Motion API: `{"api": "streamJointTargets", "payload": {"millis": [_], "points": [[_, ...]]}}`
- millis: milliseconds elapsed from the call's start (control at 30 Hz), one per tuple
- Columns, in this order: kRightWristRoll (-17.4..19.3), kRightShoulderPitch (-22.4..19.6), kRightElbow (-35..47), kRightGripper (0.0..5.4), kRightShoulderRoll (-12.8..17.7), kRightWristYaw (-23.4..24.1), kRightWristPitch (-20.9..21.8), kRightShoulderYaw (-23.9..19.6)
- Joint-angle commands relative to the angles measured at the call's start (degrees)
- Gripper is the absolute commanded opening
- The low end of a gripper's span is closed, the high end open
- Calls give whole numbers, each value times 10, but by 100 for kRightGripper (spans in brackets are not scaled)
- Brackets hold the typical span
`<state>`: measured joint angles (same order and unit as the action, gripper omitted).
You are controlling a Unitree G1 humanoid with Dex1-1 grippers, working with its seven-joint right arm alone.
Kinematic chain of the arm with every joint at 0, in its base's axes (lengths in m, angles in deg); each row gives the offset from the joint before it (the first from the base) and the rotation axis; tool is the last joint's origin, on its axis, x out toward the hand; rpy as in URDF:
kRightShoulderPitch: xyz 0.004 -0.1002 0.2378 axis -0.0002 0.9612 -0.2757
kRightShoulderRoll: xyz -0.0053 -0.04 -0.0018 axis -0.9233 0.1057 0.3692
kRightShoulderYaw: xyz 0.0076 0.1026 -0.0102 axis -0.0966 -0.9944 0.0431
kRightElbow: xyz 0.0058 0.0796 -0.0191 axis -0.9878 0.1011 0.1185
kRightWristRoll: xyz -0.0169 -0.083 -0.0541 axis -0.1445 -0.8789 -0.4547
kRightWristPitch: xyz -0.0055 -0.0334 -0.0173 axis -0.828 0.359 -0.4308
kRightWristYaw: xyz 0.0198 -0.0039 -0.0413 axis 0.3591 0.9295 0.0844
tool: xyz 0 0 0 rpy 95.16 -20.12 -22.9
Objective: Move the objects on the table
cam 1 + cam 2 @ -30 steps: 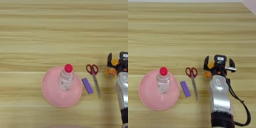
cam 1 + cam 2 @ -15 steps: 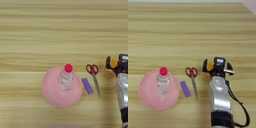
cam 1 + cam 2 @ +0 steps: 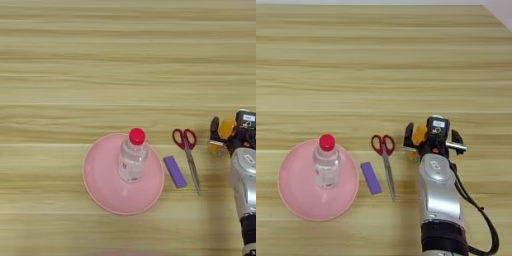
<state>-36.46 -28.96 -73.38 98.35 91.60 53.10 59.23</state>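
The clear bottle (image 3: 132,159) with the red cap (image 3: 137,136) stands upright on a pink plate (image 3: 100,185), a little toward the right side of the plate. The plate lies on the table (image 3: 381,60) near the near edge of the tabletop, left of the middle.

The orange bottle (image 3: 419,135) is at the right part of the tabletop, well apart from the plate. Only a small part of it shows, an orange body between the two black fingers (image 3: 408,136) of the right gripper (image 3: 431,140). The fingers stand apart, one on each side of the bottle. They are open and do not press on it. The gripper's body covers most of the bottle; its cap does not show.

Between the plate and the gripper lie two other things. A small purple block (image 3: 175,171) lies just beside the right rim of the plate, apart from it. Right of the block lie scissors (image 3: 188,156) with red handles, the handles toward the far edge and the closed blades pointing toward the near edge.

The silver forearm (image 3: 440,200) comes in from the near edge at the right, with a black cable (image 3: 482,220) running along its right side.
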Motion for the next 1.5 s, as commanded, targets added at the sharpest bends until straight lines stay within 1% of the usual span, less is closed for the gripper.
{"api": "streamJointTargets", "payload": {"millis": [33, 633, 833, 1033, 1267, 1400, 1500], "points": [[5, -39, 15, 535, 20, -3, 9, -4], [20, -49, -9, 535, 25, -9, 9, -9], [23, -53, -16, 437, 28, -14, 12, -9], [27, -54, -20, 364, 28, -19, 15, -9], [26, -54, -20, 362, 28, -21, 20, -7], [28, -51, -6, 362, 21, -37, 40, 4], [22, -47, 9, 362, 19, -47, 59, 14]]}}
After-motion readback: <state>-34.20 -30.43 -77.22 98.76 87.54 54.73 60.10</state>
